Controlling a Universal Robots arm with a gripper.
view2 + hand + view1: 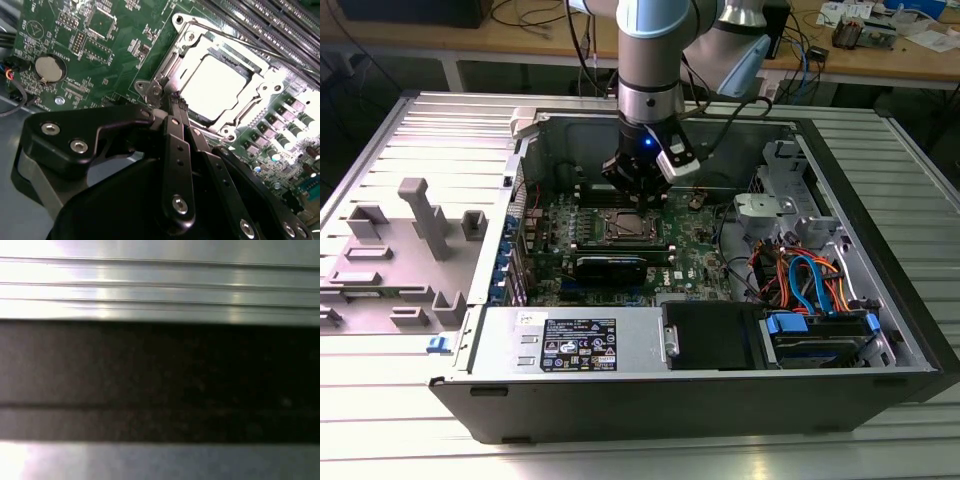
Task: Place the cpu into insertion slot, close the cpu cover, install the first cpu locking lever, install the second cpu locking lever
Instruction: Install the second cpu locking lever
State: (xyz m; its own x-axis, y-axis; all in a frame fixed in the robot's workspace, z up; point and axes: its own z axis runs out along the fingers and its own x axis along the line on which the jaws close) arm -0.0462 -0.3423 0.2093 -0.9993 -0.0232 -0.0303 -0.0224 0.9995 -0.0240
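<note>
CPU, silver top glaring bright, sits down in the insertion slot on the green motherboard, with the cpu cover lying flat around it as a metal frame. My gripper hangs just over the socket's corner, and its black fingers are drawn together with nothing between them; the tips look close to a thin lever at that corner, though I cannot tell if they touch it. In the exterior view my gripper reaches into the open computer case, over the board's far half, beside the memory slots. A coin battery sits well apart.
</note>
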